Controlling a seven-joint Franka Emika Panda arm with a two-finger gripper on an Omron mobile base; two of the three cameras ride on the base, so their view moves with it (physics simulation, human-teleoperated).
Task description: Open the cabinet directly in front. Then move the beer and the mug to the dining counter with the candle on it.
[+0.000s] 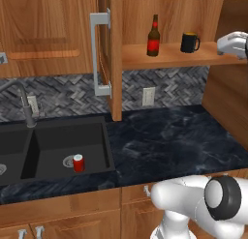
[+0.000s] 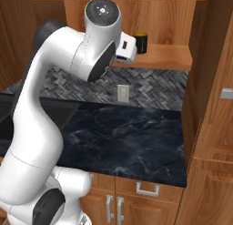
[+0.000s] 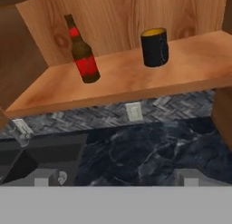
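The cabinet (image 1: pixel 109 59) stands open, so the first step looks done. The tool (image 3: pixel 117 177) is spread wide and holds nothing, facing the shelf (image 3: pixel 118 82). Ahead and left of the tool stands the beer (image 3: pixel 83 53), ahead and right the mug (image 3: pixel 155 47); both remain to be carried.

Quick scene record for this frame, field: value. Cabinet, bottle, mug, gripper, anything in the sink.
cabinet: doors open, lower shelf exposed
beer: upright on the shelf, left of the mug
mug: upright on the same shelf, apart from the bottle, handle to the right in the left base view
gripper: open, holding nothing, facing the shelf from in front, short of both items
red can: standing in the black sink basin
counter: black marbled top below the cabinet
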